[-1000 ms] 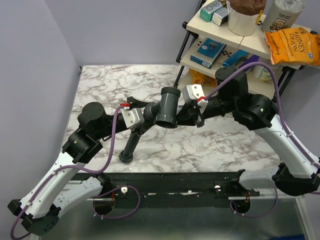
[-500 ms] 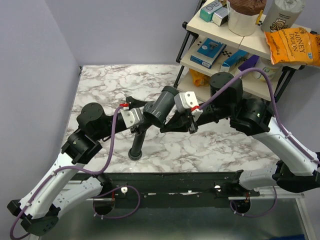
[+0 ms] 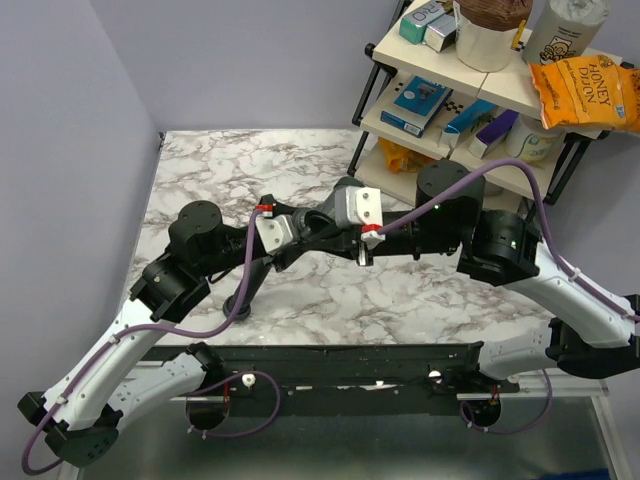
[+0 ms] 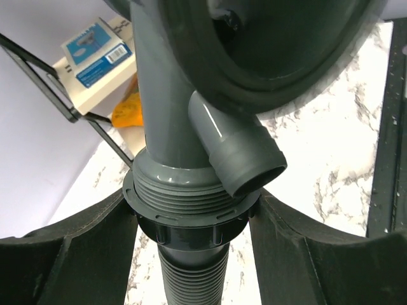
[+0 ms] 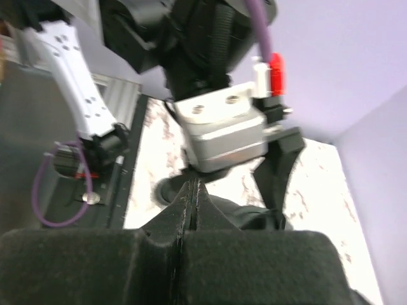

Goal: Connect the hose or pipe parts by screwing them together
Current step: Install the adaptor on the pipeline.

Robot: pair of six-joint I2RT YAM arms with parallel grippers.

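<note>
Our left claw (image 4: 191,216) is clamped on the collar nut (image 4: 191,232) of the hose (image 4: 191,279) over the table (image 3: 420,290), with the fitting (image 4: 166,108) threaded into it. The right claw (image 5: 191,210) is pressed together, seemingly on nothing, though its view is blurred. We judge the smooth plastic slippery and the ribbed hose bendy, so the ridged nut is the place to hold, and only the left wrist view shows threads (image 4: 191,192) bare at the joint.

A white tabletop (image 3: 200,160) veined in grey marble pattern is enclosed by plain lavender walls (image 3: 250,60) at the left and back. At the right rear, a black-framed shelf rack (image 3: 505,88) with cream boards is stocked with blue boxes (image 3: 415,100) and an orange snack bag (image 3: 585,92).
</note>
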